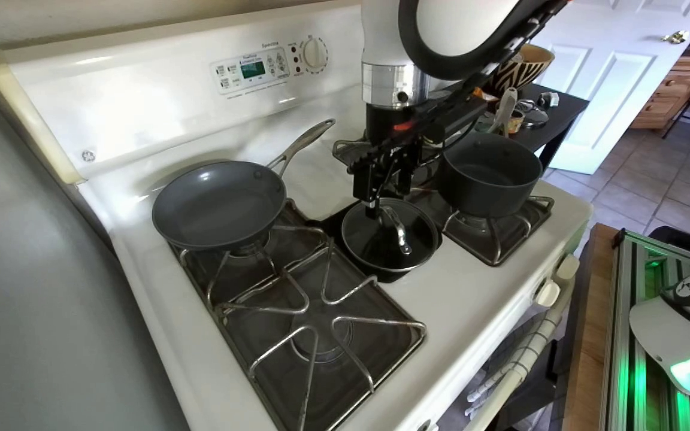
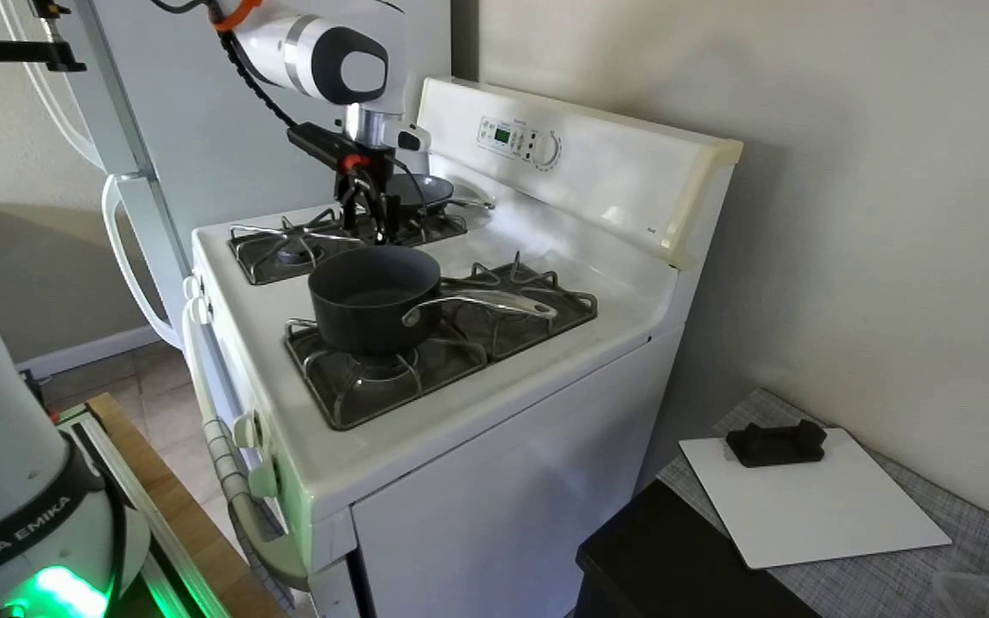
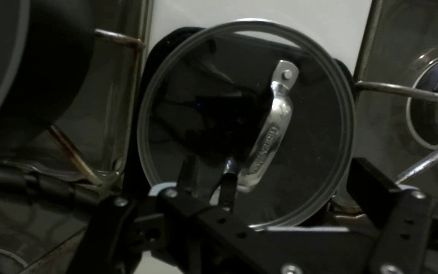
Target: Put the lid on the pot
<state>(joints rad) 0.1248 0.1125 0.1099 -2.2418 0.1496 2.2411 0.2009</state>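
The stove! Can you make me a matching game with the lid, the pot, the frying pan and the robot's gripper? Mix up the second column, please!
Things:
1. lid
2. pot
3. frying pan
4. gripper

Where it is or how it looks:
A. shallow, at the back of the stove
B. black and open
C. see-through, with a silver handle
D. deep and uncovered, near the front

Right pairs: 1-C; 2-D; 3-A; 4-B

The arm (image 2: 314,60) extends from above, gripper (image 3: 295,180) pointing downward, fingers (image 3: 375,180) spread apart, though their exact gap is hard to judge
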